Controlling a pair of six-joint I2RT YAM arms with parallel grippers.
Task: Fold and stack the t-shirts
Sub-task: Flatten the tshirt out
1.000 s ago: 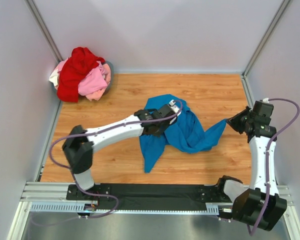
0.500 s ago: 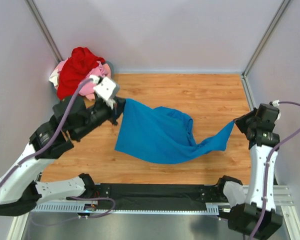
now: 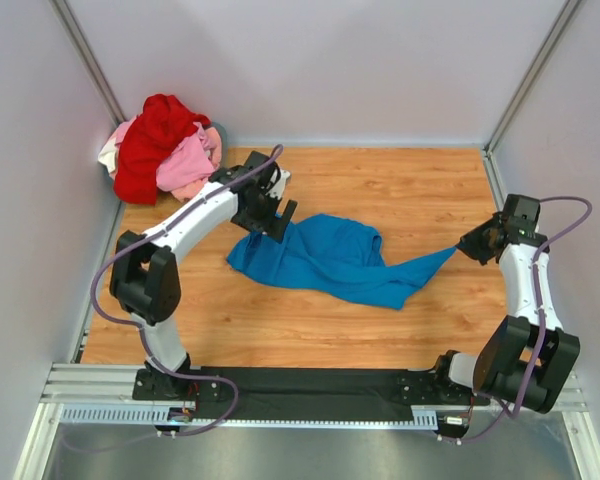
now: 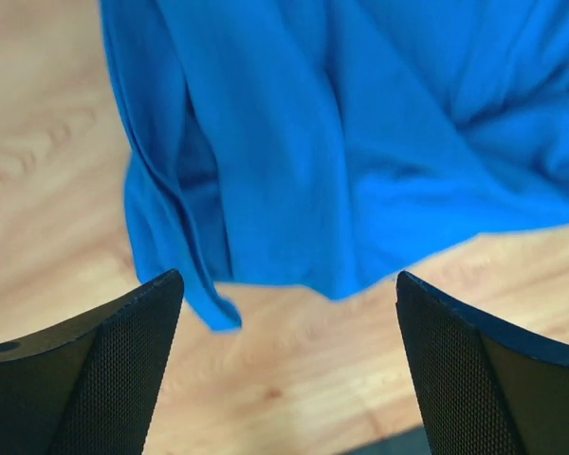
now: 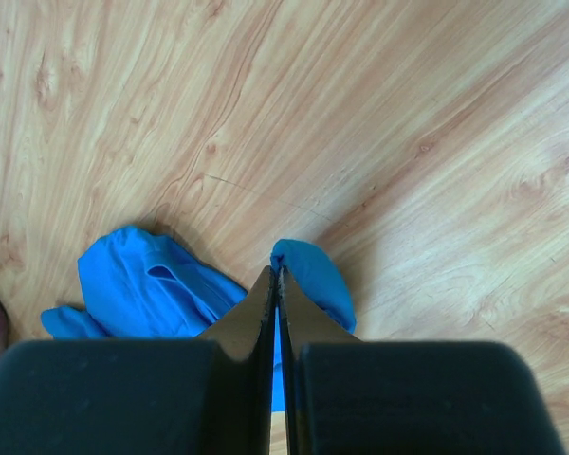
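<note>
Left end effector has let go, fingers spread above blue t-shirt, now lying flatter mid-counter. Right end effector stays clenched on its right corner. Spreading looks far from done.

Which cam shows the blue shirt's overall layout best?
Top external: the whole blue shirt is visible end to end. Left wrist shows only one rumpled edge; right wrist only the corner pinched in the right gripper and part of the rumpled shirt beyond it.

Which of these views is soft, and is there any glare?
Top external: sharp, evenly lit, no strong glare. Left wrist: blue t-shirt slightly soft, left gripper dark. Right wrist: wood grain crisp, right gripper underexposed, mild sheen on the table.
</note>
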